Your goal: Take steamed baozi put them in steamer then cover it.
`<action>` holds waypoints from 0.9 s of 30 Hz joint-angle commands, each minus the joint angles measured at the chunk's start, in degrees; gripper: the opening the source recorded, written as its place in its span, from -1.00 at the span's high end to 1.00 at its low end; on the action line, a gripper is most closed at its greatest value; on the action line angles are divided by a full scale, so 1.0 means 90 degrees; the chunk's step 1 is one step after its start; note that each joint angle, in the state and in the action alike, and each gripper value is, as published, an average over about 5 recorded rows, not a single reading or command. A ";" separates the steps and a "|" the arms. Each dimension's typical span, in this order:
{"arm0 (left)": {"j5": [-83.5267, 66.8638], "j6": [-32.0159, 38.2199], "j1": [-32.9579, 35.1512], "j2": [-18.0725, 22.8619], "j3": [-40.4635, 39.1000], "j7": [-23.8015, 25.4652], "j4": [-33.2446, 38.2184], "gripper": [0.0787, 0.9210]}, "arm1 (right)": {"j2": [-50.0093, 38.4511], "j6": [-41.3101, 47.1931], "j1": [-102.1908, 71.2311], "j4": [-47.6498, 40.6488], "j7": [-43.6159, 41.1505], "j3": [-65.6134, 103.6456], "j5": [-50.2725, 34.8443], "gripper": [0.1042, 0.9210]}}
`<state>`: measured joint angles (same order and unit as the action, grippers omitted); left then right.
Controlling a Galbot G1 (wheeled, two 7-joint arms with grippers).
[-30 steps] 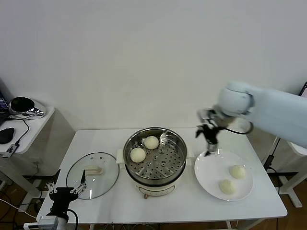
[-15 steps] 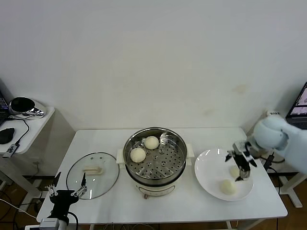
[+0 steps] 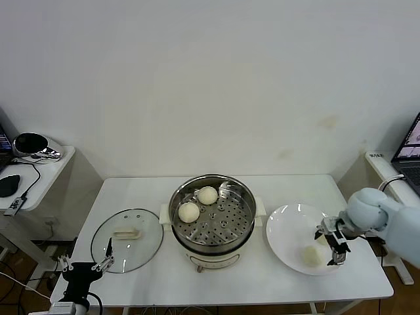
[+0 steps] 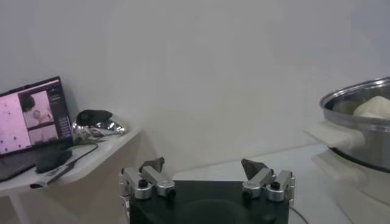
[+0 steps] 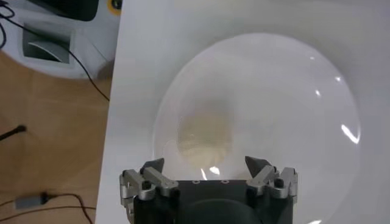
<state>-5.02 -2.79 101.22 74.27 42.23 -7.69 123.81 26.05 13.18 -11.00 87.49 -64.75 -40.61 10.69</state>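
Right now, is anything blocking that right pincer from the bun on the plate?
Nothing visible does: the right pincer hangs open directly over a steamed baozi on the white plate, with only air between them.

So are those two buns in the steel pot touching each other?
Apart. The head view shows a strip of perforated tray between the farther bun and the nearer bun inside the steamer.

White table (image 3: 131, 197) w/ white plate (image 3: 289, 226) at its right end; side desk (image 3: 46, 172) left of table, w/ mouse (image 3: 8, 185), laptop (image 4: 30, 112).
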 commanded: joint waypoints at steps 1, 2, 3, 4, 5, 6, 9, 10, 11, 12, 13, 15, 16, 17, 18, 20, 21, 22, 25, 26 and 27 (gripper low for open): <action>-0.0001 0.0004 -0.0004 0.0001 0.0019 -0.0002 -0.0013 -0.77 | 0.0334 -0.0054 -0.0550 -0.0422 0.0149 0.0433 0.0271 -0.76; -0.0001 0.0005 -0.0008 0.0002 0.0020 -0.0002 -0.0021 -0.77 | 0.0376 -0.0040 -0.0551 -0.0451 0.0165 0.0434 0.0269 -0.76; 0.0000 0.0005 -0.0011 0.0004 0.0020 -0.0002 -0.0028 -0.77 | 0.0410 -0.0026 -0.0551 -0.0470 0.0172 0.0434 0.0267 -0.76; 0.0001 0.0005 -0.0014 0.0005 0.0019 -0.0002 -0.0035 -0.77 | 0.0442 -0.0008 -0.0551 -0.0485 0.0178 0.0434 0.0261 -0.76; 0.0002 0.0006 -0.0016 0.0006 0.0020 -0.0002 -0.0040 -0.77 | 0.0471 0.0011 -0.0552 -0.0493 0.0183 0.0431 0.0252 -0.76; 0.0001 0.0006 -0.0018 0.0006 0.0021 -0.0002 -0.0044 -0.77 | 0.0495 0.0038 -0.0552 -0.0498 0.0187 0.0427 0.0239 -0.76; -0.0004 0.0005 -0.0022 0.0002 0.0037 -0.0002 -0.0045 -0.77 | 0.0543 0.0110 -0.0541 -0.0506 0.0193 0.0408 0.0208 -0.74; -0.0005 0.0005 -0.0022 0.0001 0.0042 -0.0001 -0.0045 -0.77 | 0.0557 0.0132 -0.0534 -0.0512 0.0193 0.0402 0.0198 -0.72; -0.0006 0.0005 -0.0022 0.0002 0.0045 -0.0001 -0.0044 -0.77 | 0.0570 0.0149 -0.0527 -0.0519 0.0193 0.0396 0.0190 -0.69; -0.0007 0.0005 -0.0022 0.0003 0.0046 -0.0001 -0.0045 -0.77 | 0.0583 0.0170 -0.0520 -0.0526 0.0191 0.0389 0.0182 -0.65; -0.0007 0.0005 -0.0022 0.0005 0.0045 -0.0001 -0.0045 -0.77 | 0.0593 0.0188 -0.0515 -0.0532 0.0187 0.0382 0.0173 -0.60; -0.0006 0.0006 -0.0024 0.0013 0.0041 -0.0002 -0.0048 -0.77 | 0.0607 0.0217 -0.0511 -0.0540 0.0180 0.0369 0.0173 -0.52; -0.0006 0.0006 -0.0025 0.0017 0.0040 -0.0002 -0.0049 -0.77 | 0.0611 0.0226 -0.0510 -0.0541 0.0174 0.0365 0.0181 -0.47; -0.0006 0.0007 -0.0026 0.0020 0.0039 -0.0002 -0.0049 -0.77 | 0.0610 0.0229 -0.0507 -0.0541 0.0165 0.0363 0.0190 -0.43; -0.0006 0.0007 -0.0026 0.0021 0.0038 -0.0003 -0.0048 -0.77 | 0.0606 0.0230 -0.0500 -0.0537 0.0150 0.0360 0.0195 -0.40; -0.0006 0.0008 -0.0026 0.0023 0.0037 -0.0003 -0.0041 -0.77 | 0.0592 0.0231 -0.0472 -0.0526 0.0122 0.0355 0.0192 -0.33; -0.0007 0.0008 -0.0027 0.0024 0.0036 -0.0003 -0.0036 -0.77 | 0.0583 0.0231 -0.0452 -0.0518 0.0106 0.0357 0.0185 -0.31; -0.0008 0.0008 -0.0028 0.0024 0.0036 -0.0003 -0.0031 -0.77 | 0.0573 0.0232 -0.0430 -0.0509 0.0085 0.0363 0.0175 -0.28; -0.0011 0.0007 -0.0031 0.0024 0.0035 -0.0003 -0.0018 -0.77 | 0.0522 0.0235 -0.0323 -0.0456 -0.0005 0.0402 0.0107 -0.25; -0.0012 0.0007 -0.0031 0.0022 0.0035 -0.0003 -0.0016 -0.77 | 0.0491 0.0236 -0.0263 -0.0424 -0.0050 0.0403 0.0073 -0.24; -0.0012 0.0007 -0.0030 0.0020 0.0034 -0.0003 -0.0015 -0.77 | 0.0444 0.0237 -0.0154 -0.0381 -0.0108 0.0381 0.0024 -0.23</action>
<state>-5.12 -2.72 100.95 74.46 42.56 -7.71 123.64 30.12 15.14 -13.49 83.97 -64.71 -37.57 11.32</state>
